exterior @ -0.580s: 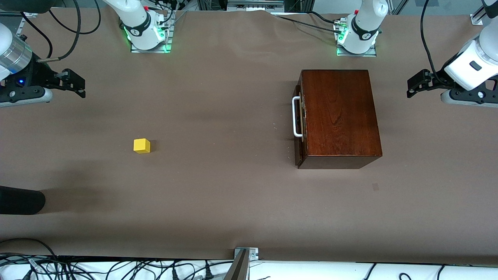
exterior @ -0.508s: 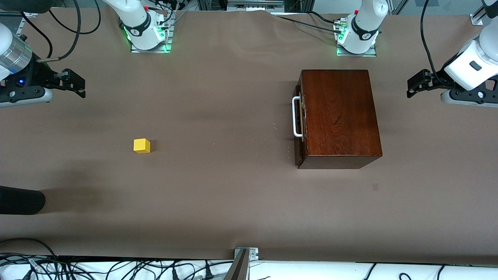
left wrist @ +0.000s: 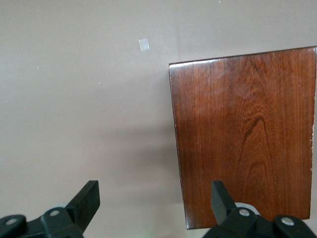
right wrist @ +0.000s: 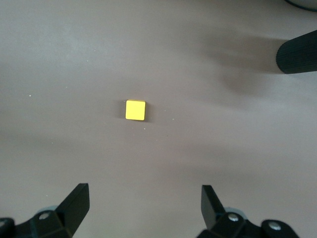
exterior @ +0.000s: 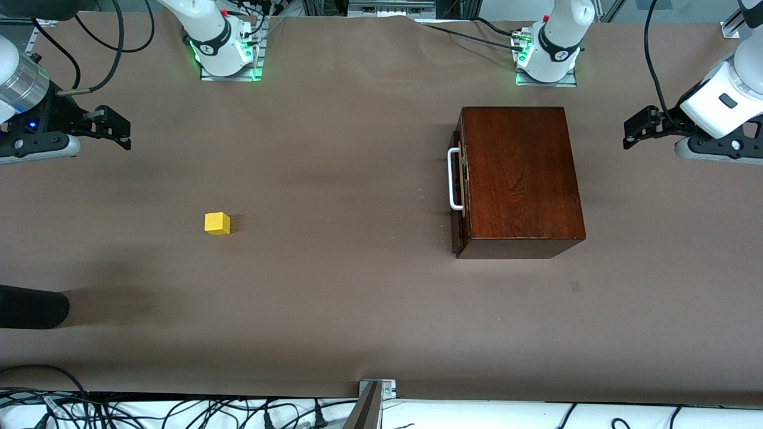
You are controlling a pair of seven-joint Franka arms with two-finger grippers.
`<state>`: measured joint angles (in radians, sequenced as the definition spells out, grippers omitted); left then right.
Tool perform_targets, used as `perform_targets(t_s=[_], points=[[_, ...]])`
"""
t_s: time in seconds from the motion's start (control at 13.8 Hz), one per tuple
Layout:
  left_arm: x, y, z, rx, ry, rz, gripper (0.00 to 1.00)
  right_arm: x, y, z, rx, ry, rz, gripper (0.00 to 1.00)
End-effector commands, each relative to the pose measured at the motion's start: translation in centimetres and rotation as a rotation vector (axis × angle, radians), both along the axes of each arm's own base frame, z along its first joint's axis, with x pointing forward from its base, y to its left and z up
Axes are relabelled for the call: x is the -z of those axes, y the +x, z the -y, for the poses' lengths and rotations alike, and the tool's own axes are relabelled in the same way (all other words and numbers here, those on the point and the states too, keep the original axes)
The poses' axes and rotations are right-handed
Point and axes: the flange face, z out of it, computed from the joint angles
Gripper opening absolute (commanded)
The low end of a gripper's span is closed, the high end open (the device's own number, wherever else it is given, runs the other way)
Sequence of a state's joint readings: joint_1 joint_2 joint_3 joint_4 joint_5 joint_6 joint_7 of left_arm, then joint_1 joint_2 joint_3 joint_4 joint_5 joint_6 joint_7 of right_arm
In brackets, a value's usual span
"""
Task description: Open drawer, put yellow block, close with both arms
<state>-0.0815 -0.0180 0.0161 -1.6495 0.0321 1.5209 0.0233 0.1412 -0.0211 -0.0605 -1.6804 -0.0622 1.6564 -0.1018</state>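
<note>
Plainly, the closed dark mahogany wooden drawer box (exterior: 520, 179), white bar handle (exterior: 455, 179) facing the small yellow cube (exterior: 217, 223), sits beside the spread, empty left gripper (left wrist: 154, 201), while the equally spread right gripper (right wrist: 143, 203) hovers over bare table near that cube.

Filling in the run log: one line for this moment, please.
drawer: shut | yellow block: on table, untouched | left hand: open, beside box | right hand: open, above block

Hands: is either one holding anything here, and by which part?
Nothing is held. The left hand is open above the box's edge; the right hand is open above the yellow block.
</note>
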Motion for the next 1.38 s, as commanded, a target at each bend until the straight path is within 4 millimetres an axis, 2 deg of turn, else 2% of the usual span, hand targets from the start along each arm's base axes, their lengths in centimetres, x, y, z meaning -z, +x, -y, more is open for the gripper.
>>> perform_targets(t_s=[0.0, 0.22, 0.36, 0.58, 0.65, 0.87, 1.02, 1.09, 1.31], points=[[-0.3, -0.1, 0.2, -0.011, -0.021, -0.035, 1.00, -0.5, 0.0, 0.1, 0.016, 0.015, -0.008, 1.00], [0.1, -0.7, 1.4, 0.017, -0.016, -0.098, 1.00, -0.6, 0.0, 0.1, 0.016, 0.015, -0.007, 1.00], [1.5, -0.5, 1.3, 0.019, -0.013, -0.153, 1.00, -0.6, 0.0, 0.1, 0.016, 0.015, -0.007, 1.00], [1.4, 0.9, 1.5, 0.025, -0.015, -0.141, 1.00, -0.6, 0.0, 0.1, 0.016, 0.015, -0.007, 1.00], [1.4, 0.8, 2.4, 0.042, -0.015, -0.143, 1.00, -0.6, 0.0, 0.1, 0.016, 0.015, -0.007, 1.00], [0.2, -0.3, 7.7, 0.132, -0.013, -0.127, 1.00, -0.6, 0.0, 0.1, 0.015, 0.015, -0.007, 1.00], [0.0, -0.8, 12.4, 0.189, -0.014, -0.099, 1.00, -0.6, 0.0, 0.1, 0.016, 0.015, -0.007, 1.00], [0.5, -1.0, 14.7, 0.174, -0.011, -0.088, 1.00, -0.6, 0.0, 0.1, 0.015, 0.015, -0.007, 1.00], [3.4, -2.2, 23.6, 0.125, -0.015, -0.077, 1.00, -0.6, 0.0, 0.1, 0.016, 0.015, -0.007, 1.00]])
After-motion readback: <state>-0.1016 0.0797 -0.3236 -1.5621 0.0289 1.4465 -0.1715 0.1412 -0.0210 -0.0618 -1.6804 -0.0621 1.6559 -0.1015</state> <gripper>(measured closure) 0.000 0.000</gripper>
